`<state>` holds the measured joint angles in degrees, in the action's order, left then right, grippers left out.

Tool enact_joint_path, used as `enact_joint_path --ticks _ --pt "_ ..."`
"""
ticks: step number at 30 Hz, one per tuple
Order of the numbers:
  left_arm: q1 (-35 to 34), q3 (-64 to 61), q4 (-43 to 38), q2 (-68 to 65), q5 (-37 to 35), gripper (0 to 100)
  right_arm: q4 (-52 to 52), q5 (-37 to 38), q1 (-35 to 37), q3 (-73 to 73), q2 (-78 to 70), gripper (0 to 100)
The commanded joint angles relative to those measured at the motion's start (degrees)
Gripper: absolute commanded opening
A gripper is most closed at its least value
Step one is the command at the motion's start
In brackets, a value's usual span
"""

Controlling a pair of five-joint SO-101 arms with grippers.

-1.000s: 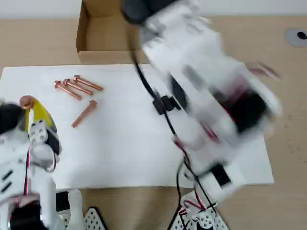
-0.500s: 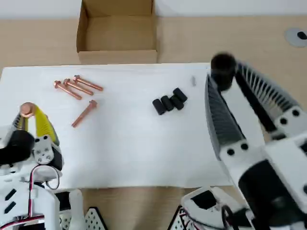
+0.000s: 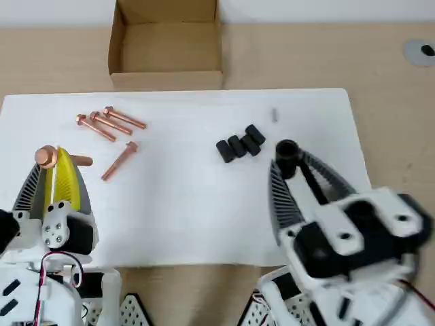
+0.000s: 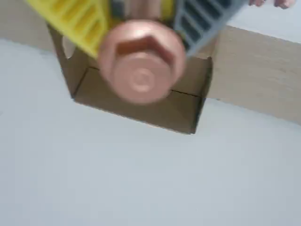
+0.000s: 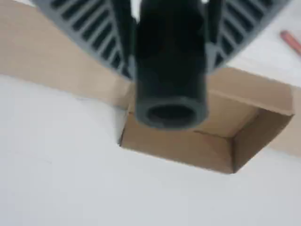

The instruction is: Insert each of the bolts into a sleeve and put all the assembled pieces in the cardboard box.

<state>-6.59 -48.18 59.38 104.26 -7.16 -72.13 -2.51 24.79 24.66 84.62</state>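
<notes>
**Both Tools Holding Their Parts Above the Sheet**

The left tool (image 3: 50, 163) is gripping a copper bolt (image 3: 46, 156) at the near left of the white sheet (image 3: 190, 204). Its fingers are closing on the bolt just under the head, and a short length of shaft is showing past the yellow finger (image 3: 66, 180). In the left wrist view the hexagonal head is facing the camera between that yellow finger and the grey finger (image 4: 202, 21).

The right tool (image 3: 289, 161) is clamping a black sleeve (image 3: 286, 149) between its two ribbed grey fingers, over the right part of the sheet. In the right wrist view the sleeve's open bore is pointing toward the camera.

Three bolts (image 3: 109, 122) are lying side by side on the far left of the sheet, with a fourth bolt (image 3: 120, 161) resting near them, closer to the arms. Four sleeves (image 3: 240, 145) are sitting in a tight row near the sheet's middle, just beside the held sleeve but apart from it.

The cardboard box (image 3: 166, 79) is standing open on the table (image 3: 285, 54), just beyond the sheet's far edge. Its bare bottom is showing.
</notes>
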Motion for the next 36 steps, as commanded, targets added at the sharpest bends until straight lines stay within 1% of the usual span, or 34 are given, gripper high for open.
enact_joint_path --ticks 1,5,7,10,15,20,23,25,31,36 --pt "1.14 2.64 -0.53 0.04 -0.88 1 9.93 -0.62 -0.75 15.78 8.13 0.9" --pt "1.23 2.99 -0.53 0.04 -0.97 1 16.97 -0.70 -0.66 26.15 13.05 0.9" --pt "1.67 2.99 -0.62 0.04 -0.97 1 21.45 -2.55 -0.66 30.37 13.49 0.9" --pt "5.01 2.99 -0.62 0.13 -0.88 1 28.31 -5.80 0.13 35.03 12.09 0.9" --pt "13.63 2.81 -2.11 0.13 -0.53 1 34.02 -6.59 7.52 38.99 7.34 0.9" --pt "17.58 2.37 -5.27 0.13 -0.35 1 39.12 -9.41 16.84 43.30 3.91 0.9" --pt "20.84 2.81 -5.71 0.22 4.31 1 41.58 -9.41 20.44 46.73 3.47 0.9" --pt "23.56 3.25 -4.84 0.31 7.30 1 43.25 -9.41 21.49 48.48 3.47 0.9" --pt "31.47 10.64 2.99 0.13 15.91 1 48.26 -9.41 22.55 53.41 3.47 0.9" --pt "33.85 16.00 7.38 0.04 21.54 1 53.19 -9.41 24.66 57.80 3.47 0.9"
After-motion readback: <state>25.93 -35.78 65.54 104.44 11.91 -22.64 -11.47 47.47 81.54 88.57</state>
